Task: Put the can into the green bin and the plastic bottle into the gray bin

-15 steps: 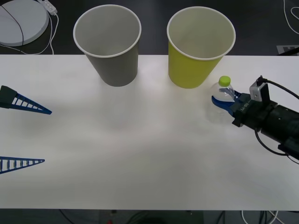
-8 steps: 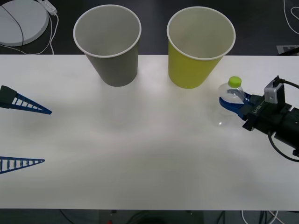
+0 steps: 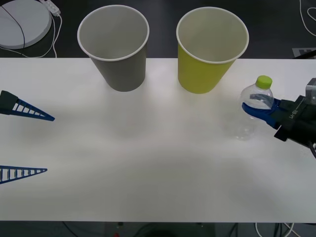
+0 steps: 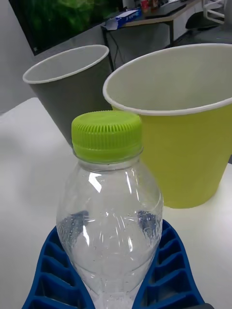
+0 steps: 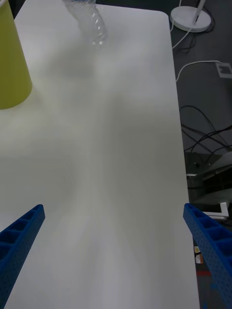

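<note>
Right gripper [image 3: 261, 109] clenched around the plastic bottle [image 3: 255, 106], upright beside the green bin [image 3: 210, 49]. Left gripper [image 3: 24, 140] spread wide at the table's [image 3: 148, 163] left edge. Gray bin [image 3: 116, 47] standing left of the green one.

gray bin [image 3: 116, 47] and green bin [image 3: 209, 49] along far edge, narrow gap between, bare table [image 3: 148, 158] nearer

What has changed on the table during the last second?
The right claw, shut on the plastic bottle, carried it toward the robot's right, away from the green bin. The green bin, the gray bin and the open left claw stayed put.
</note>
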